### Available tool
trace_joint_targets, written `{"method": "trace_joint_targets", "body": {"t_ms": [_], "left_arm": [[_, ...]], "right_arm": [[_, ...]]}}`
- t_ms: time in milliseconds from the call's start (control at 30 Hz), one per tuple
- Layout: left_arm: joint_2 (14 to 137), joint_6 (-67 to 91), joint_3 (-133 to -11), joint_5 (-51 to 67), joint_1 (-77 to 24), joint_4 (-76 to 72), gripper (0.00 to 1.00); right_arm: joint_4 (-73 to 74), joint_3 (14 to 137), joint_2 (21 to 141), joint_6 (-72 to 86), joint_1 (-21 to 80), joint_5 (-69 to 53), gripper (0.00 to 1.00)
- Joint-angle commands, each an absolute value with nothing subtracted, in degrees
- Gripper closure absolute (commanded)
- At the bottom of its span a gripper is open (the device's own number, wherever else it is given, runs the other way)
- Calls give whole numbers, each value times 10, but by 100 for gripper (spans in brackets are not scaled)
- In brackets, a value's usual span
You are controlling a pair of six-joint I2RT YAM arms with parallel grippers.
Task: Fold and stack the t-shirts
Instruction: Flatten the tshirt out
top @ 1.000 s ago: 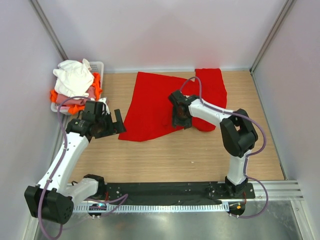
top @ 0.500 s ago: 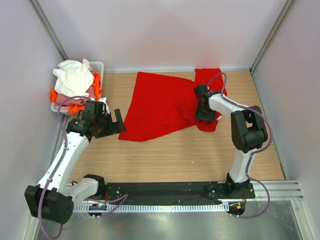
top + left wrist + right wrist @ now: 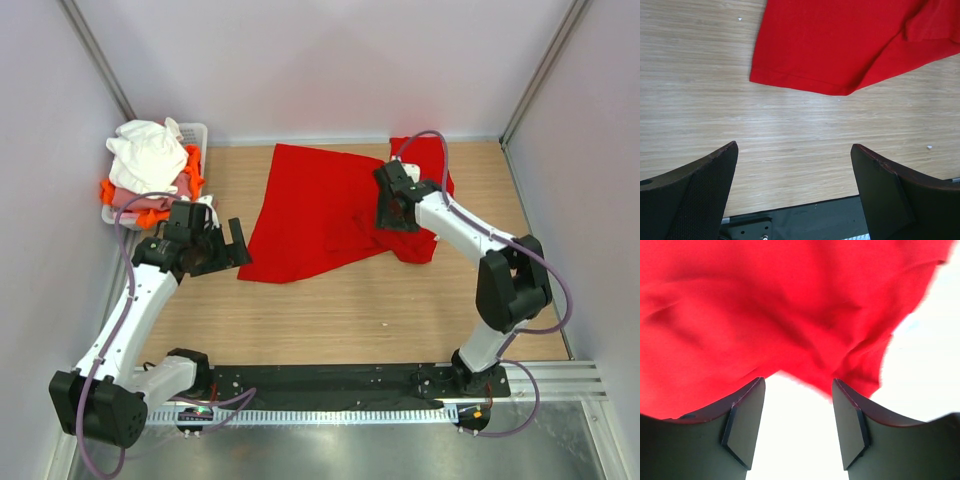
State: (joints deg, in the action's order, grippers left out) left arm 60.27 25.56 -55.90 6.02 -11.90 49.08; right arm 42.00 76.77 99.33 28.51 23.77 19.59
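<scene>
The red t-shirt (image 3: 310,215) lay spread on the wooden table (image 3: 350,300), its body reaching from the middle toward 12 o'clock. Its 3 o'clock side was rumpled into a thicker, darker heap toward the shirt's near edge. My right gripper (image 3: 797,385) hung over that rumpled side with its jaws parted. Red cloth bulged just beyond the fingertips, but I could see none pinched between them. My left gripper (image 3: 794,147) was spread wide and empty above bare wood, just off the shirt's hem corner at about 8 o'clock, not touching it. At 10 o'clock stood the white basket (image 3: 195,132), heaped with the white shirt (image 3: 148,152) on top and pink and orange ones beneath, none folded yet. I judged the trouble would come from the heap. If my right jaws closed there, they could catch several layers at once, and the pull would drag the whole shirt askew instead of laying it flat. If my left jaws closed short of the hem, they would grip only air or scrape the wood.
</scene>
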Motion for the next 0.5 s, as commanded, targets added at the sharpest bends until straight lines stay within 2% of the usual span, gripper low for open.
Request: {"method": "trace_joint_targets", "body": {"t_ms": [0, 67, 200, 467], "left_arm": [[602, 260, -557, 58, -116, 474, 6], [602, 260, -558, 58, -116, 474, 6], [600, 260, -557, 56, -116, 475, 6], [599, 261, -556, 53, -116, 475, 7]], "right_arm": [[405, 769, 948, 291, 288, 189, 40], [379, 759, 954, 301, 297, 144, 43], [359, 752, 991, 314, 312, 135, 48], [340, 780, 1063, 302, 313, 152, 48]]}}
